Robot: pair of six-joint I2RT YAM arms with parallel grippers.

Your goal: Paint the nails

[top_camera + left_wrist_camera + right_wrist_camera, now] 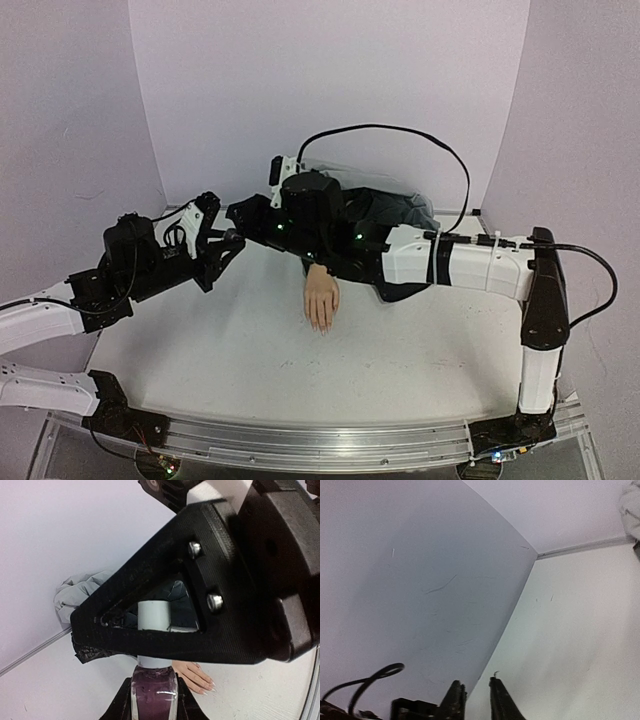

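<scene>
White tabletop point(250, 370) is running from the arm bases back to lilac walls point(330, 80). L gripper point(215, 250), left of centre, is gripping the dark-purple polish bottle point(154, 695), jaws clamped tight on its glass sides. R gripper point(477, 700) is near it, on the right. Its jaws are sitting nearly together w/ a slim gap at the tips. In the L wrist cam one finger is crossing the bottle's white cap point(152, 616), but it isn't pinching the cap yet. Further back, the mannequin hand point(321, 297) is lying flat mid-table, fingers pointing toward the bases. The nails point(212, 684) are showing pale, unpainted afaict. Grey cloth point(80, 592) is bunching by the back wall. Step, imo: opening the bottle. Next move is calling for R twisting the cap off while L is bracing, then bringing the brush over to the nails w/o dripping.
</scene>
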